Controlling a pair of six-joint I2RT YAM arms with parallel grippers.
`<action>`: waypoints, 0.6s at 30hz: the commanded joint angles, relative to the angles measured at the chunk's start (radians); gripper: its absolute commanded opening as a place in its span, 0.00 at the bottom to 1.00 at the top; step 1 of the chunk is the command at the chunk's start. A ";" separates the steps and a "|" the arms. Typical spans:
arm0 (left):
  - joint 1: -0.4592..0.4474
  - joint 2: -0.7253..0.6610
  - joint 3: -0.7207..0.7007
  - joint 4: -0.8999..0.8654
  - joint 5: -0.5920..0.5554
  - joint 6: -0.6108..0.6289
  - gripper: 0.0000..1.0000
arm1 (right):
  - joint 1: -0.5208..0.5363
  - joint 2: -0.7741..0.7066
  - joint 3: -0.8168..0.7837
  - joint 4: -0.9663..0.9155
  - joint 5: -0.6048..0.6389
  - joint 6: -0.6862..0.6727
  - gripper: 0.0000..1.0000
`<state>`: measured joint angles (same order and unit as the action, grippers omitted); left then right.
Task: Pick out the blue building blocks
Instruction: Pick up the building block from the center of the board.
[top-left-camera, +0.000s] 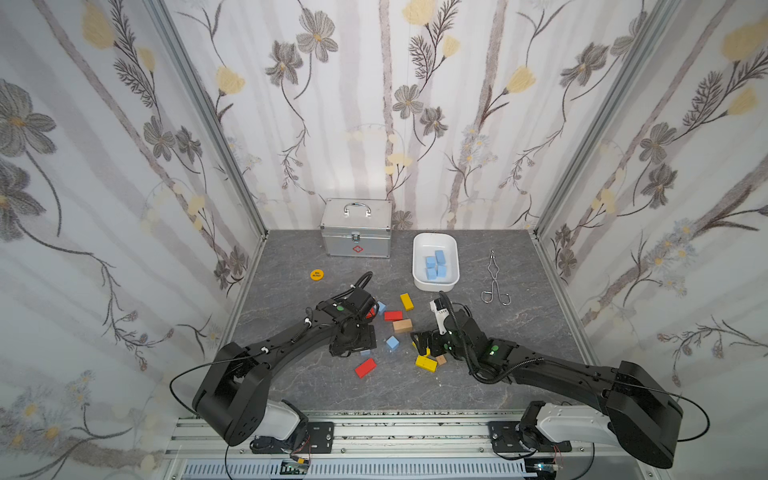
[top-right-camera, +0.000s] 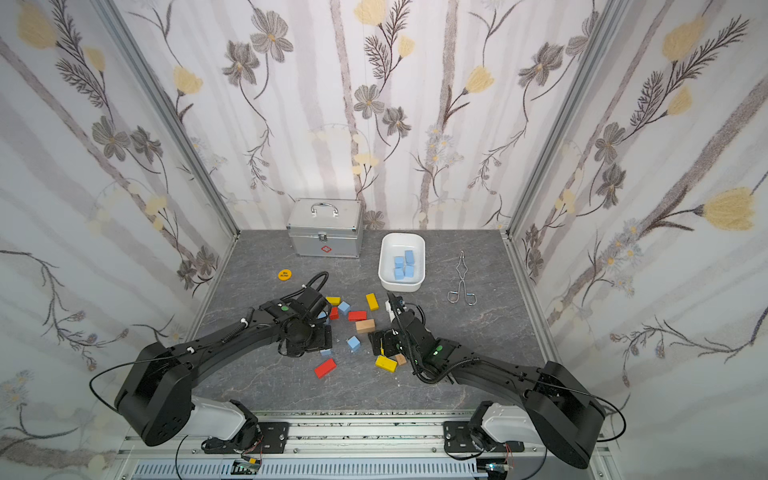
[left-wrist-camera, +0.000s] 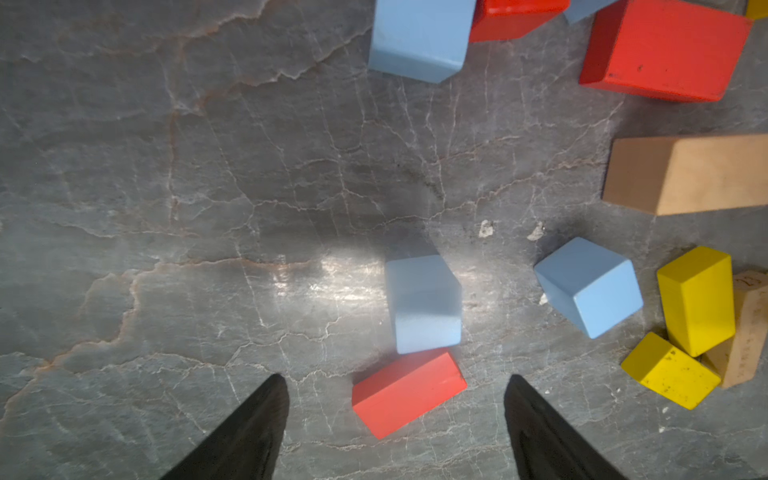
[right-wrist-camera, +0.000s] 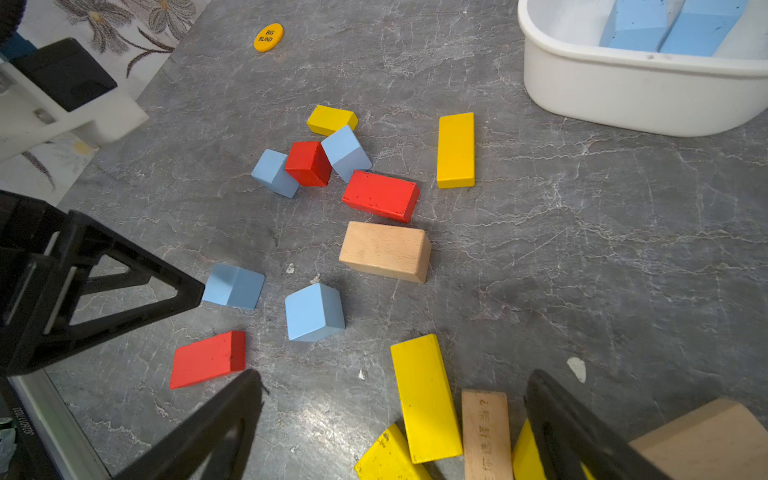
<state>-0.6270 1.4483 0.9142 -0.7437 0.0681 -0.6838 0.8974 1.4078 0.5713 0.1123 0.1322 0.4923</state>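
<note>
Grey tabletop (top-left-camera: 519, 332): left gripper (left-wrist-camera: 395, 376) is hovering open-jawed over a blue cube (left-wrist-camera: 424, 303) — next, straddling and pinching it; right gripper (right-wrist-camera: 395, 374) gaping, empty.

The place is a robot test cell in a lab. Floral wallpaper panels (top-left-camera: 374, 104) hang on bare aluminium posts (top-left-camera: 208, 116) beyond and to both sides of the jaws, boxing in a grey stone-look bench (top-left-camera: 519, 332). Behind the jaws, the left arm (top-left-camera: 291, 340) and right arm (top-left-camera: 561, 374) are bolted to an aluminium rail (top-left-camera: 395, 432) with exposed wiring, and beyond the jaws lie mixed props: a first-aid case (top-left-camera: 357, 232), tongs (top-left-camera: 494, 278) and a yellow chip (top-left-camera: 316, 274).
</note>
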 joint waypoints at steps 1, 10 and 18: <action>-0.002 0.035 0.020 0.010 0.003 -0.007 0.82 | 0.001 0.003 -0.011 0.069 -0.016 -0.010 1.00; -0.002 0.097 0.034 0.033 0.042 -0.006 0.73 | 0.001 -0.020 -0.058 0.140 -0.126 -0.065 1.00; -0.004 0.128 0.032 0.044 0.056 -0.002 0.66 | 0.001 -0.034 -0.074 0.130 -0.188 -0.149 1.00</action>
<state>-0.6315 1.5661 0.9424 -0.7090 0.1104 -0.6838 0.8974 1.3754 0.4973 0.2039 -0.0097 0.3920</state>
